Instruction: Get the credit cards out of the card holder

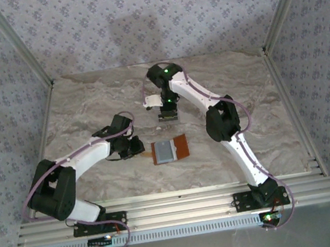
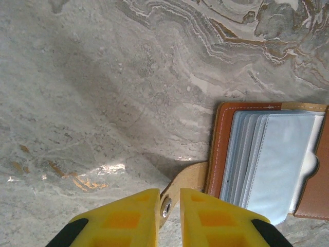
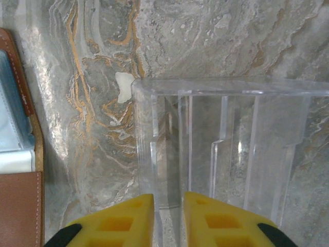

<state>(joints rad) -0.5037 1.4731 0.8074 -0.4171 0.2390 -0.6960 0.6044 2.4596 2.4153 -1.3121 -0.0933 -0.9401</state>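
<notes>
The card holder (image 1: 170, 150) lies open on the marble table, orange-brown outside, with pale blue-grey sleeves (image 2: 272, 159) facing up. My left gripper (image 2: 169, 193) is partly open around its tan snap strap (image 2: 189, 177) at the holder's left edge. The credit cards are hidden in the sleeves. A whitish edge (image 2: 310, 165) shows at the front sleeve's notch. My right gripper (image 3: 168, 196) hovers behind the holder with its jaws a little apart and nothing between them. Under it a thin dark sheet (image 3: 172, 154) stands in a slot; I cannot tell whether it is a card.
A clear plastic tray (image 3: 236, 144) with several upright dividers stands below the right gripper, behind the holder (image 3: 15, 134). Aluminium rails (image 1: 285, 99) and patterned walls bound the table at left, right and back. Bare marble (image 1: 87, 104) lies at the far left.
</notes>
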